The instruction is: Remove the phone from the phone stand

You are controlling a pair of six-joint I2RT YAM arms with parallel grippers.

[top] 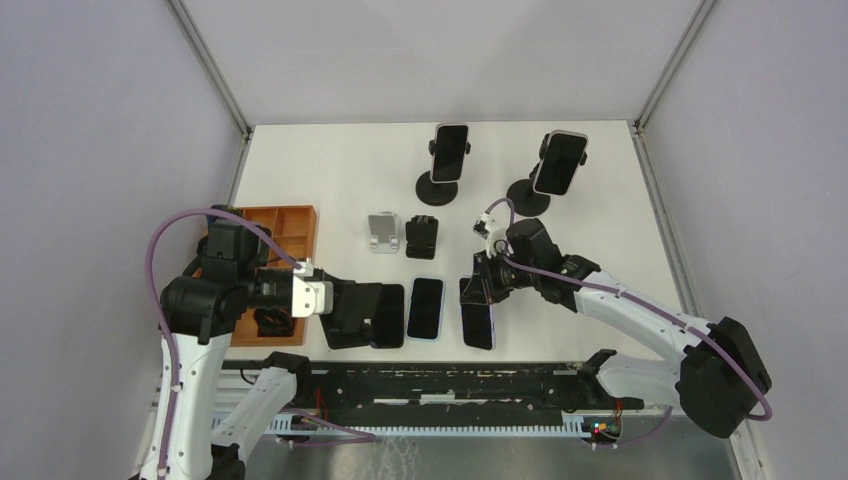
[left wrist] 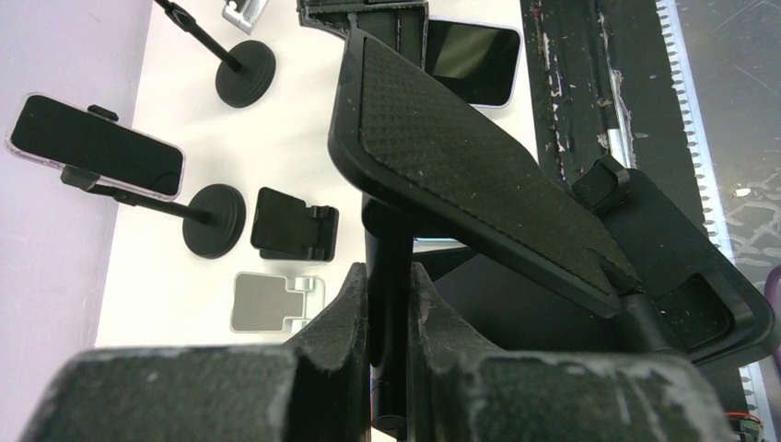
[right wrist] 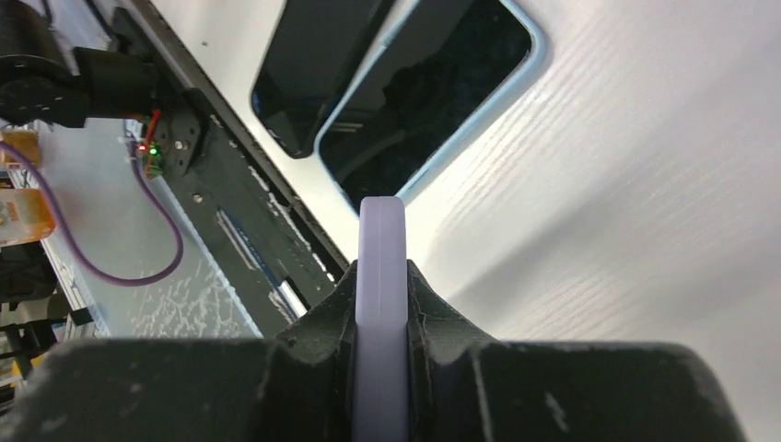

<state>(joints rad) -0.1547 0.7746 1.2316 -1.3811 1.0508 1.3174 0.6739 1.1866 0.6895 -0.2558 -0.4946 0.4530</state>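
R tool (right wrist: pixel 379 281) pinches phone (right wrist: pixel 379 230) edge-on; L tool (left wrist: pixel 389 281) grips phone stand (left wrist: pixel 460 157) post.

Right pincer (right wrist: pixel 379 287) clamps lilac phone (right wrist: pixel 380 230) edge-on; black phone (right wrist: pixel 313 64), blue-cased phone (right wrist: pixel 433 92) flat on table (right wrist: pixel 645 230) beyond.

Count, all placed from the orange tray (top: pixel 296 232); I see one tray.

Phones, five. Two are mounted, beyond and right of the tray: nearer mounted phone (top: pixel 451 150), farther mounted phone (top: pixel 560 162). Three sit low, right of the tray's near end: black phone (top: pixel 389 318), blue-cased phone (top: pixel 425 308), lavender-cased phone (top: pixel 479 322).

Stands, five: nearer round-base stand (top: pixel 437 188), farther round-base stand (top: pixel 527 196), silver folding stand (top: pixel 382 232), black folding stand (top: pixel 422 236), pad-top stand (left wrist: pixel 460 157) just beside the tray.
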